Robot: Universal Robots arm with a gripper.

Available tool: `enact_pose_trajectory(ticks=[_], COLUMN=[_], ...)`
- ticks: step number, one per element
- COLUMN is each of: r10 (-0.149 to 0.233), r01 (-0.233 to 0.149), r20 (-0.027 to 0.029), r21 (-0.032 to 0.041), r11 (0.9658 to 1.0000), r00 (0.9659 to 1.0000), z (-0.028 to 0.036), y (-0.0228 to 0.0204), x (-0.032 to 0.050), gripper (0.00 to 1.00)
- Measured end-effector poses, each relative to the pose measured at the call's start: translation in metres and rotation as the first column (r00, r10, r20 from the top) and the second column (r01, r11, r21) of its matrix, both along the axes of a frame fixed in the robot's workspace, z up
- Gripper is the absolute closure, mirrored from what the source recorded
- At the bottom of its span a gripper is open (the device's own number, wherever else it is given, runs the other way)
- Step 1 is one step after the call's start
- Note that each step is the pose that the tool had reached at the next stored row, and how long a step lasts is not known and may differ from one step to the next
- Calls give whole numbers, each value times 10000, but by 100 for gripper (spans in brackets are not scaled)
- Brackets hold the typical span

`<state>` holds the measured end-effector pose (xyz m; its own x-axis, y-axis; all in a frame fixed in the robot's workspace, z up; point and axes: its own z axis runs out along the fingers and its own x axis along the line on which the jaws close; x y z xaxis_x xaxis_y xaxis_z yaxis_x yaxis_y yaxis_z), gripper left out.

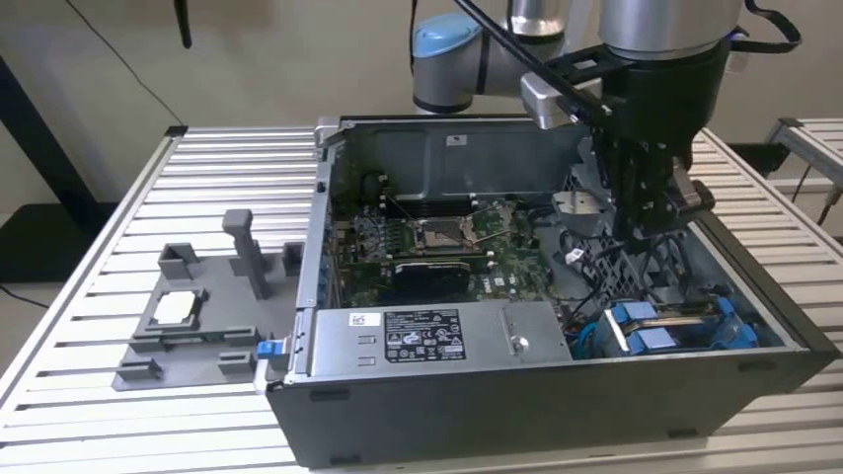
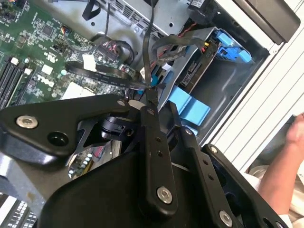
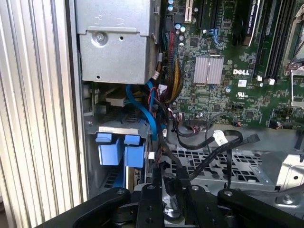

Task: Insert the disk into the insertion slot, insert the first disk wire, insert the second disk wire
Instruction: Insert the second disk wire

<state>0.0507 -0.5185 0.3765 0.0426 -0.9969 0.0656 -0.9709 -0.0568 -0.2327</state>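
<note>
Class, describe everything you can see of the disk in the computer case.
The disk is a flat silver-grey slab, seemingly metal, framed by a bright blue plastic carrier. It lies seated in the grey sheet-metal drive cage in a corner of the open computer case, its connector edge facing the loose wires.

1. This place looks like a robotics lab or a test workshop.
2. A worktop (image 1: 118, 178) of aluminium slats fills most of the exterior view, in front of a plain wall (image 1: 264, 49).
3. An industrial robot arm (image 1: 448, 49) stands at the upper right of the frame.
4. An open computer case (image 1: 527, 405) with a bare motherboard (image 1: 448, 232) lies in the centre.
5. A grey fixture plate (image 1: 197, 341) sits at the lower left.
</note>
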Motion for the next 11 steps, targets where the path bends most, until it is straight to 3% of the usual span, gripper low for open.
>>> enact_pose_trajectory(ticks=[11], r10=[92], r01=[-91], r20=[36], r21=[-10], r11=[10000], r00=[10000], z=[-40], y=[19], x=[-2], gripper=[73])
